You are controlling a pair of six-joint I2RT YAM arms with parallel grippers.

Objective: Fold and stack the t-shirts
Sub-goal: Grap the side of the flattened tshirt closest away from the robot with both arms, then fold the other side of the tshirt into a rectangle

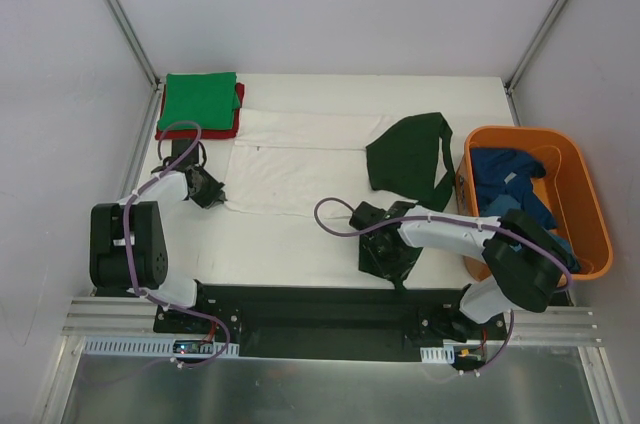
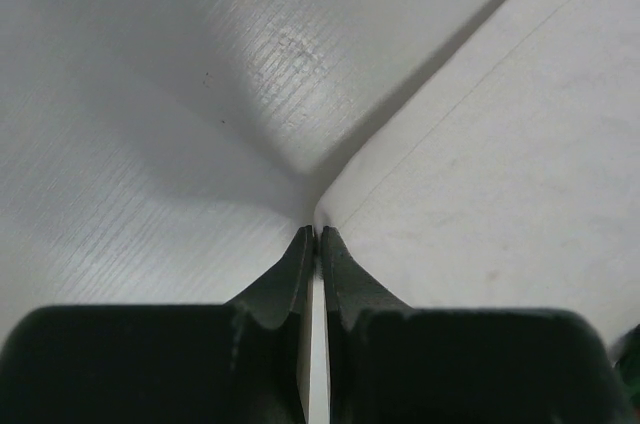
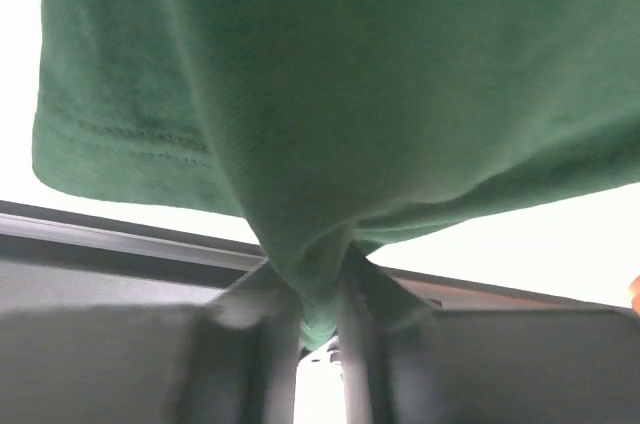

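Robot lab, enclosed test cell. Left arm [image 1: 125, 244] and right arm [image 1: 480, 236] bolted to black base plate [image 1: 320, 309] at near edge of white table [image 1: 290, 244]. Plain white panel walls [image 1: 330, 4], aluminium frame posts [image 1: 118, 12] in corners, slotted aluminium rail [image 1: 110, 319] along front. Purple cables [image 1: 335, 226] looped loose off arms. Laundry staged as props: white t-shirt [image 1: 290, 159] spread flat, green one beside it, folded stack [image 1: 200, 101] in far corner, orange tub [image 1: 520, 131] holding blue cloth [image 1: 505, 169].

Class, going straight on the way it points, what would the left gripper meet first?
The white t-shirt: the left gripper, shut, has its tips at that shirt's corner and points steeply down. Whether it pinches the cloth is unclear.
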